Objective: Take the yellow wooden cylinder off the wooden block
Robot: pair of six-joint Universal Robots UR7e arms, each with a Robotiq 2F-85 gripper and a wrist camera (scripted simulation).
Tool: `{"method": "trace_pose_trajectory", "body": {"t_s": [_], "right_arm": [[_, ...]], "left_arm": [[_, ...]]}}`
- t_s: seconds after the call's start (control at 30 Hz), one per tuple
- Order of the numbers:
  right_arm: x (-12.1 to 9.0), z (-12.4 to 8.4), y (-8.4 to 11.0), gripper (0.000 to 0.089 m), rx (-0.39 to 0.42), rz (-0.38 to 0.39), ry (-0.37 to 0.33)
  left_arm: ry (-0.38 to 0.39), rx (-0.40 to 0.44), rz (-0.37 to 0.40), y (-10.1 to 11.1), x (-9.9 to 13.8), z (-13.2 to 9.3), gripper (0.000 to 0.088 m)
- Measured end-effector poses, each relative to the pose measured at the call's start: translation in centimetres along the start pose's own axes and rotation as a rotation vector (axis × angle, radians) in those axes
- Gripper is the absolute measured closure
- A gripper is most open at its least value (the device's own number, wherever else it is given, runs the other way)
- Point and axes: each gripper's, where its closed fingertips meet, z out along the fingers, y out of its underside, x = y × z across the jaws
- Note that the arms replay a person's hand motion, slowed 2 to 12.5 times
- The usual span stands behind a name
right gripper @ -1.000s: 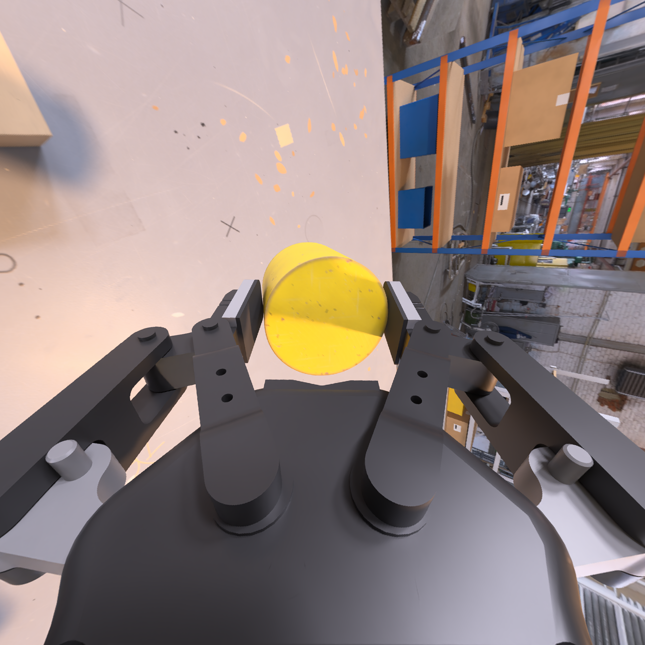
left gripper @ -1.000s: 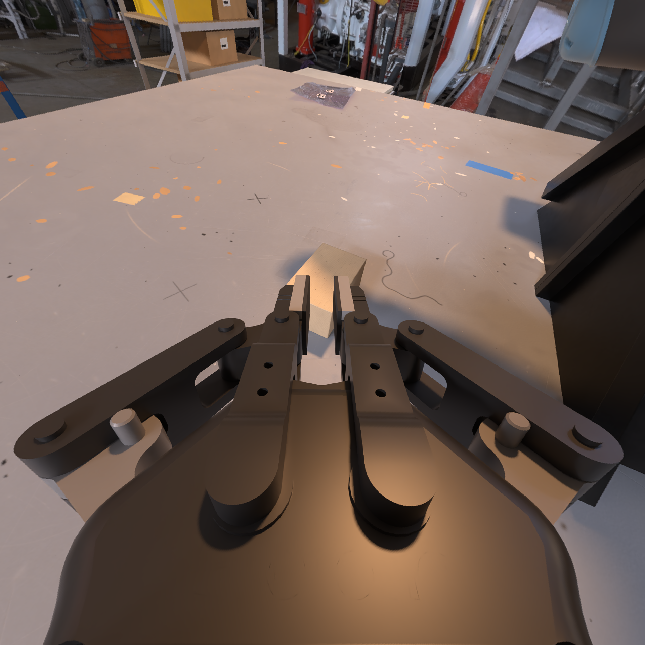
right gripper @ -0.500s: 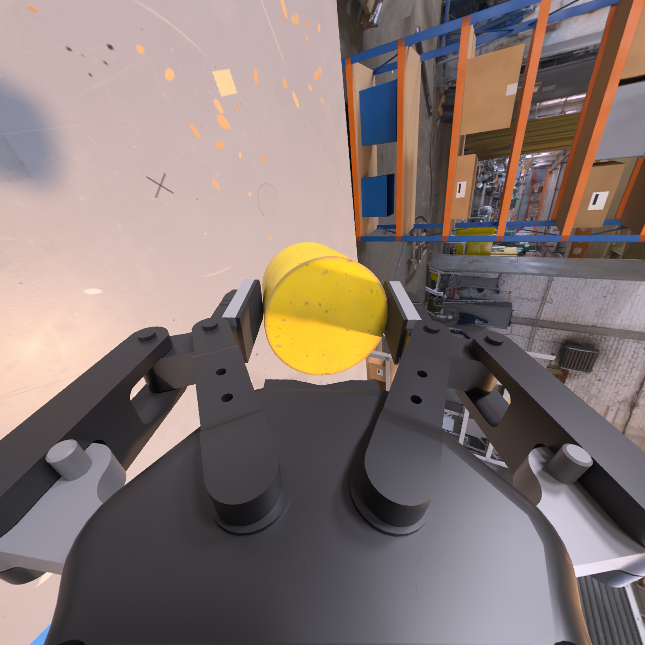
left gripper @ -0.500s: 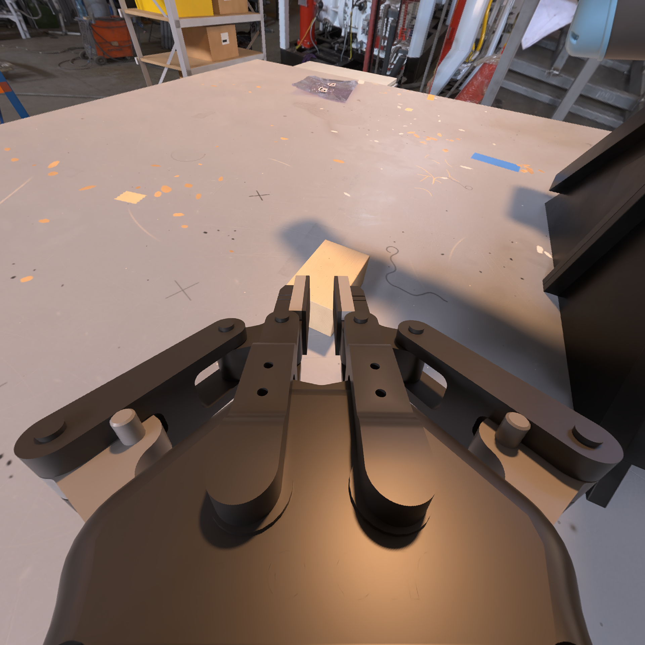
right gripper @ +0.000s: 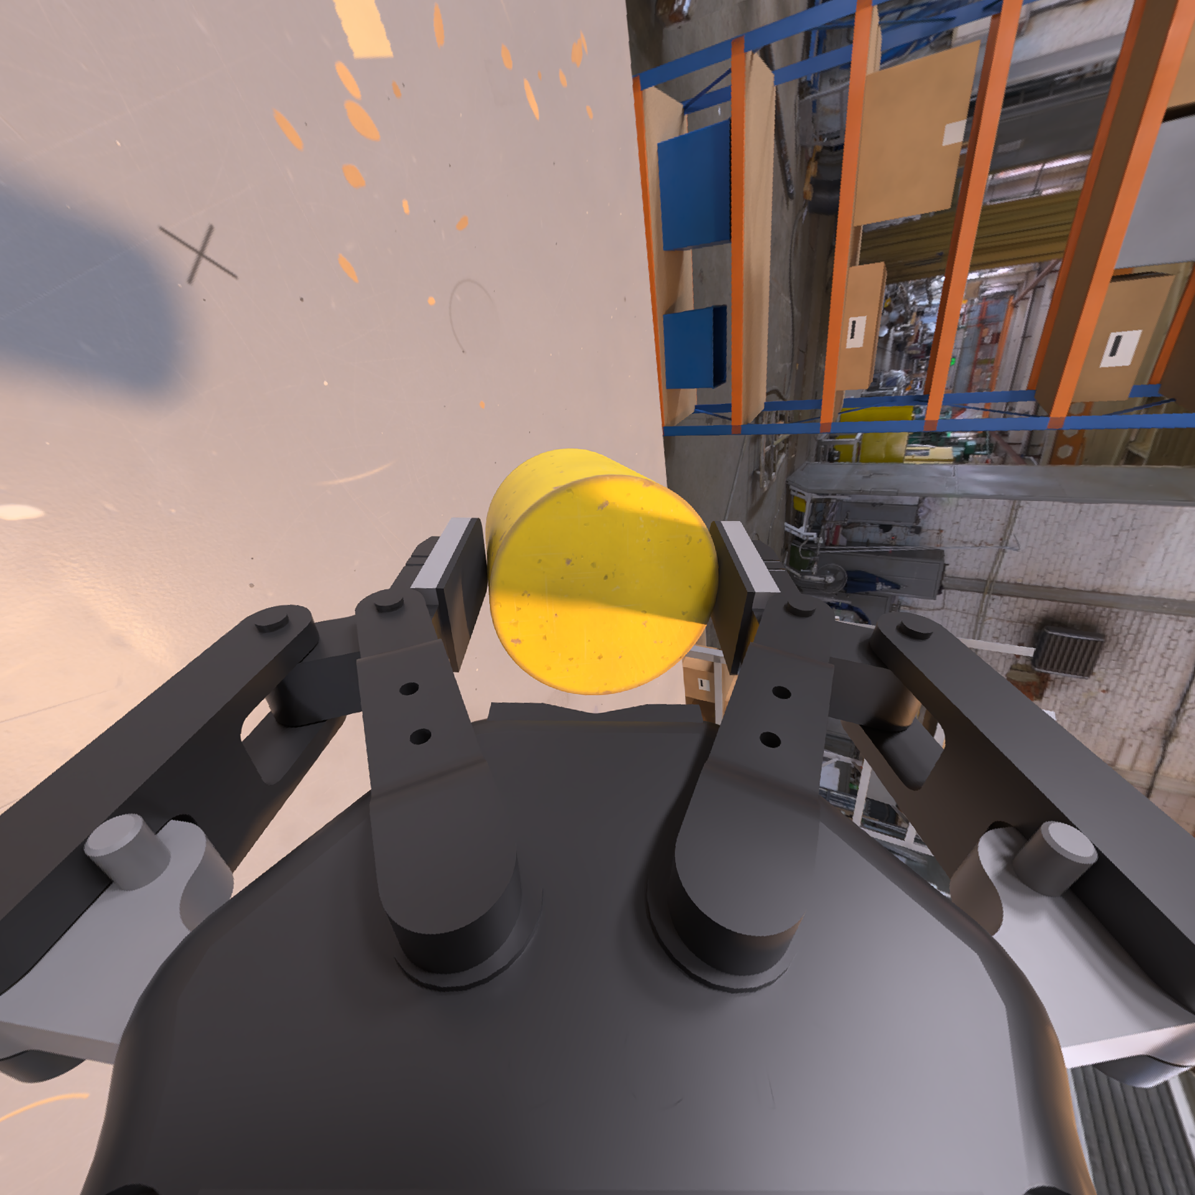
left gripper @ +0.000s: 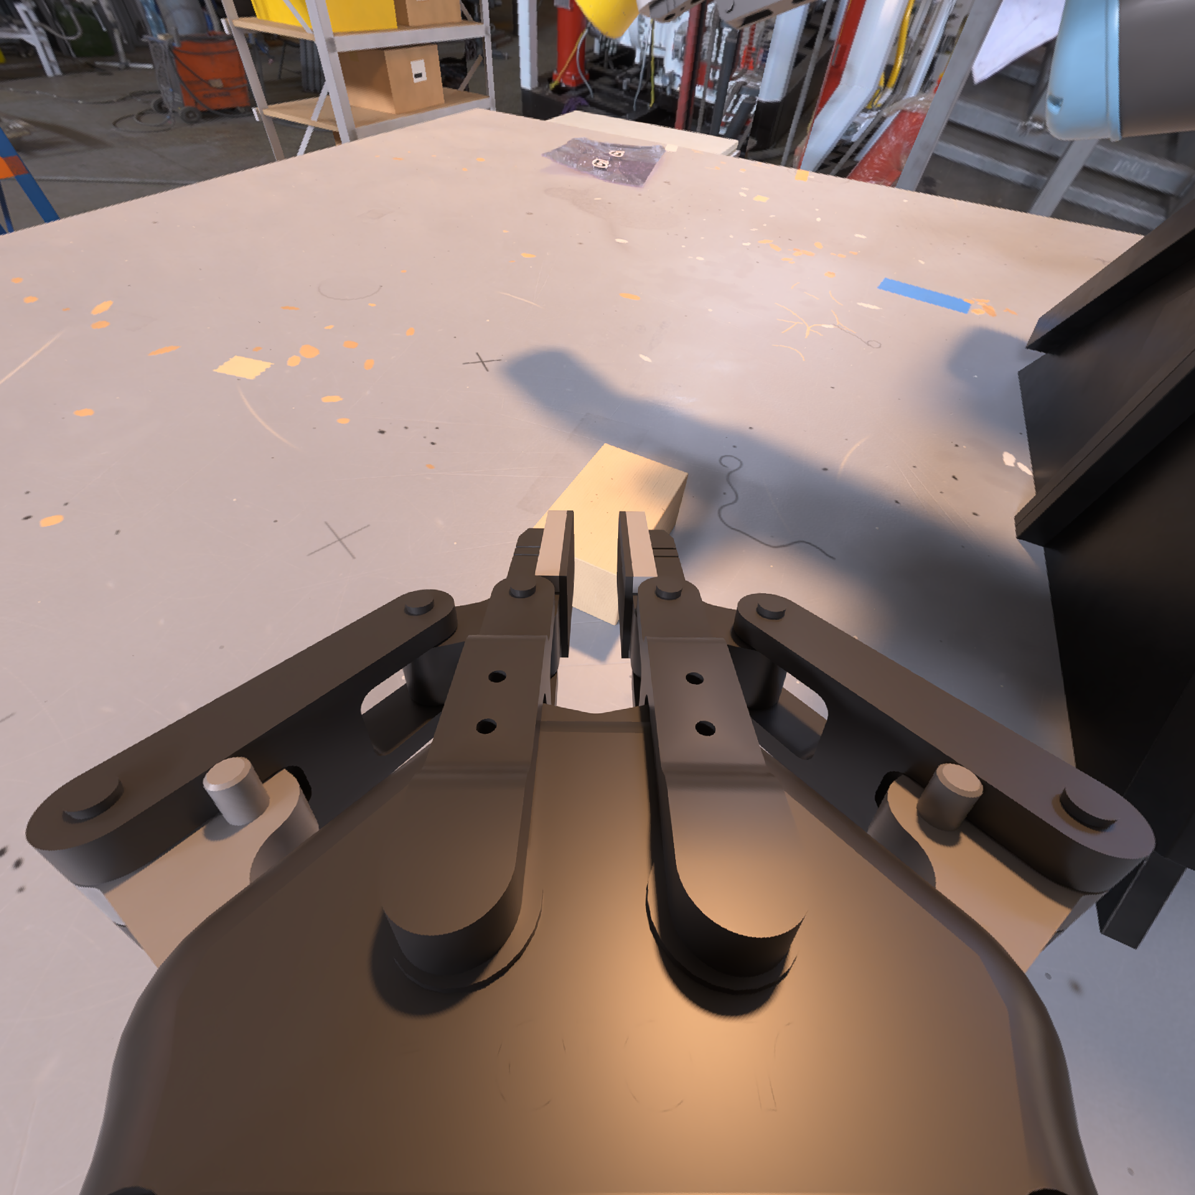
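The yellow wooden cylinder is clamped between the pads of my right gripper and held in the air beside the table's edge, clear of the block. It also shows in the left wrist view, as a yellow tip at the top edge. The pale wooden block lies on the table with nothing on it. My left gripper hangs over the block's near corner, its jaws nearly closed with a narrow gap and nothing clamped. The block is out of the right wrist view.
A black box-like structure stands at the right of the table. A purple plastic bag lies at the far edge, blue tape at the far right. Orange and blue racking stands beyond the table's edge.
My right gripper has carried the cylinder away from the block, which has left the right wrist view. A long arm shadow now crosses the table behind the block. My left gripper has barely moved.
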Motion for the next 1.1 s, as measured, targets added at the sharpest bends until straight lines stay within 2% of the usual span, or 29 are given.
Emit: {"method": "trace_pose_trajectory", "body": {"t_s": [0.63,1.1], "right_arm": [[-2.7,7.7,4.3,0.0292,-0.039,-0.023,-0.043],[-3.5,11.3,5.4,0.0292,-0.063,-0.081,-0.013]], "left_arm": [[-0.01,-0.01,-0.008,0.4,-0.1,0.3,0.076],[-0.029,-0.014,0.013,0.3,-0.4,0.4,0.0763]]}}
